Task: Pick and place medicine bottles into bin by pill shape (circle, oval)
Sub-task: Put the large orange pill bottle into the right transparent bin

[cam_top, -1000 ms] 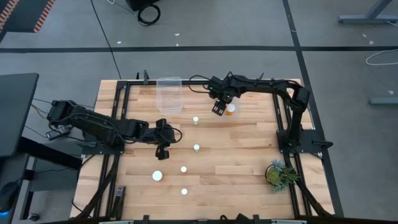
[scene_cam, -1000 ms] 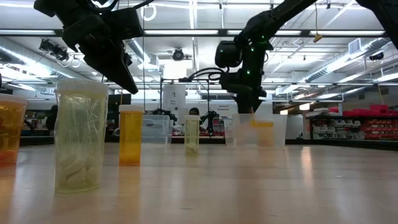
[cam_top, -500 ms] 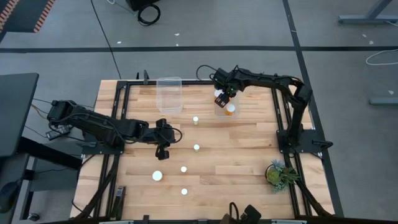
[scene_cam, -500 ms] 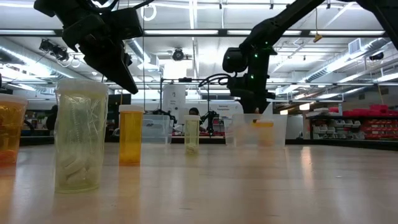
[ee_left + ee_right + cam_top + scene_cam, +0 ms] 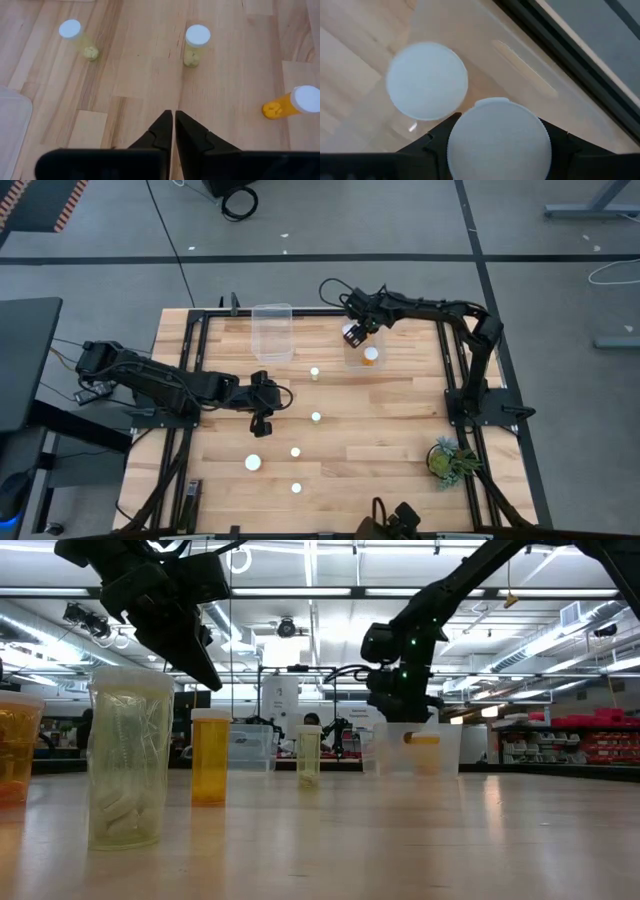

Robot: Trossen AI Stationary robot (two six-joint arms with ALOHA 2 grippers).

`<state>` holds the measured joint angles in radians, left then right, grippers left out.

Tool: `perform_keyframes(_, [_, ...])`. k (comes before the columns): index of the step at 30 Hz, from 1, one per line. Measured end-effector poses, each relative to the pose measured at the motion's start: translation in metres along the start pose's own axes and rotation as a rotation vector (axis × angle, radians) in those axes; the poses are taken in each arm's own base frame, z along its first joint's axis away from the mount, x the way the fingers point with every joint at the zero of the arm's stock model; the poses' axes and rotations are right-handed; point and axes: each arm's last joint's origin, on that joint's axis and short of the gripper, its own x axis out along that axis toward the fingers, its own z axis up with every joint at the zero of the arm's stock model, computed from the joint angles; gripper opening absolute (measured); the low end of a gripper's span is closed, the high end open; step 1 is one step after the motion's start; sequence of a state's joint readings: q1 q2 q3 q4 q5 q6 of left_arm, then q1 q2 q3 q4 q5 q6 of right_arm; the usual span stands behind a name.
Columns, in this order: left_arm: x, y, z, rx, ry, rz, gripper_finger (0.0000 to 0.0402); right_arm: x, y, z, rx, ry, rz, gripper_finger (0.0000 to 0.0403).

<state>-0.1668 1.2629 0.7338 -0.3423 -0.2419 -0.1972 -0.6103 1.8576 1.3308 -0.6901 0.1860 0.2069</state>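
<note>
high view, right arm: right end effector [image 5: 352,332] hangs over the far-right clear bin [image 5: 361,361], at about 12 o'clock on the bench [image 5: 400,430]; a held bottle shows under it as a white cap. One orange bottle [image 5: 371,355] already sits inside that bin.
high view, left arm: left end effector [image 5: 262,421] waits at roughly 9 o'clock from bench centre, carrying nothing.
high view, other things: second clear bin [image 5: 272,332] stands at 11 o'clock, apparently for the other pill shape. Five loose bottles [image 5: 316,417] stand capped across the centre and near side; plant [image 5: 447,459] at 4 o'clock, not involved.
low view: right end effector sits just above the bin's rim, bottle hidden behind it. Left end effector hangs high, clear of the pale bottle [image 5: 130,758] and the orange one [image 5: 210,757] closest to the camera.
left wrist view: its fingers [image 5: 162,131] are pressed together, clenched on nothing, pointing at bare wood between three bottles.
right wrist view: fingers [image 5: 432,140] stand apart, grasping a bottle [image 5: 499,137] by its sides, cap up; the binned bottle's cap [image 5: 426,80] lies just beside, below.
judgement: held upright over the bin, likely so it drops in standing. Release seems next; risk is landing on the bottle already there.
</note>
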Motion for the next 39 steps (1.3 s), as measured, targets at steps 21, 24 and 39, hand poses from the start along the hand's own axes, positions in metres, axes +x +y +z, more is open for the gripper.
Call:
perform_keyframes(21, [0.0,0.0,0.0,0.0,-0.001,0.0,0.0032,0.011,-0.007,-0.01,-0.013,0.035,-0.013,0.0245])
perform_keyframes(24, [0.0,0.0,0.0,0.0,-0.001,0.0,0.0036,0.011,-0.007,-0.01,-0.026,0.036,-0.013,0.0253])
perform_keyframes(39, [0.0,0.0,0.0,0.0,-0.001,0.0,0.0024,-0.067,-0.012,-0.009,-0.017,-0.166,0.034,0.0257])
